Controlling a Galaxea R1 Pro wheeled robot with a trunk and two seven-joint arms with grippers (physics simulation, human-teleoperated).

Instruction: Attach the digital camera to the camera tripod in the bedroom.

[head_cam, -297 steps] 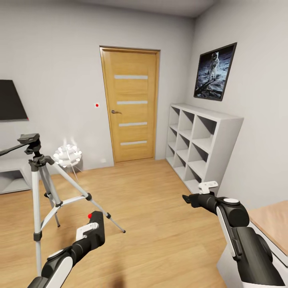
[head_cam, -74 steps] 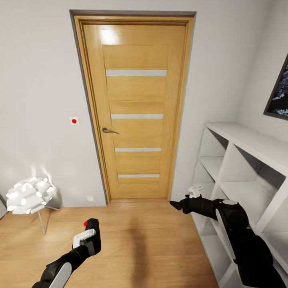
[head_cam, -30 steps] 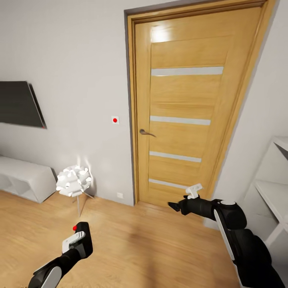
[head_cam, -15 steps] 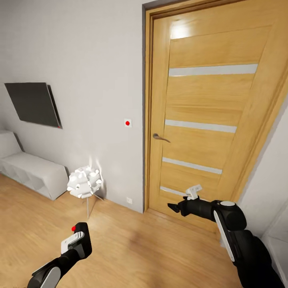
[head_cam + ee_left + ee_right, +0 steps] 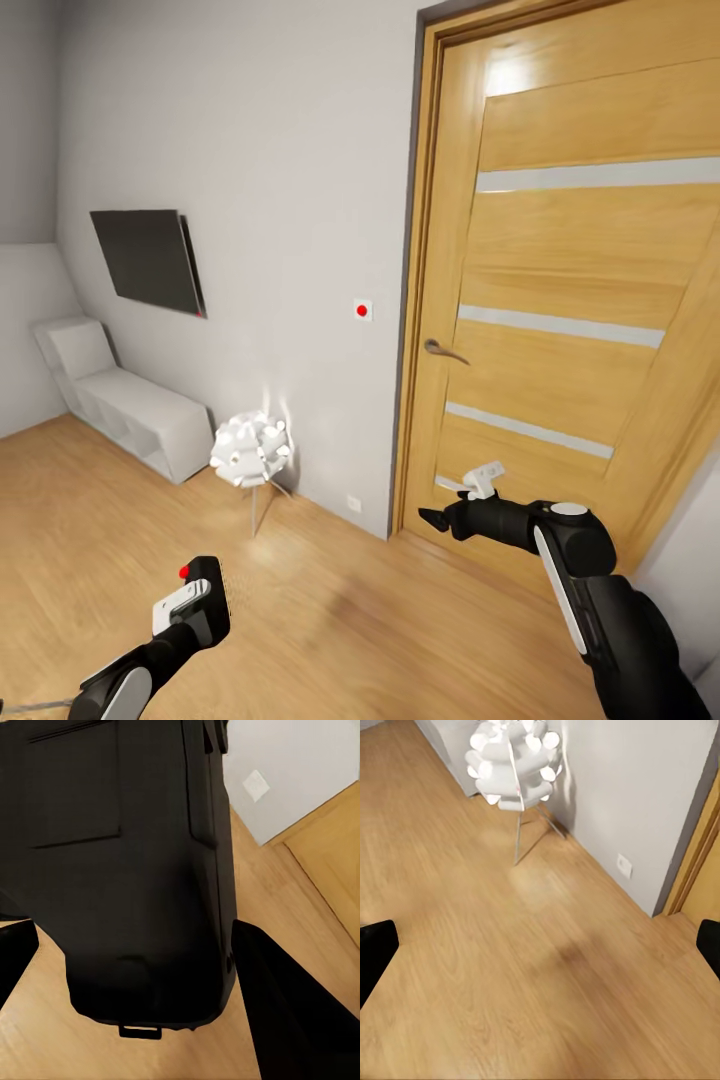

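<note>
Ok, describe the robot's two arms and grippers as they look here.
Both arms are glossy black with white panels. The left gripper has a white plate and a red dot on top. The right gripper ends in dark pointed fingers, with a white bracket above and a round white cap behind.

Honey-wood door (image 5: 570, 290) with pale grey stripes — grey wall (image 5: 270, 200), black screen (image 5: 148, 262), white lamp (image 5: 251, 451).

Glossy black arms (image 5: 600, 610) — white panels, a red dot — black gripper (image 5: 432, 520).

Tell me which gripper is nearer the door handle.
Right. The right gripper hangs just below the door handle, well short of the door. The left gripper sits lower and well off toward the white lamp's side.
</note>
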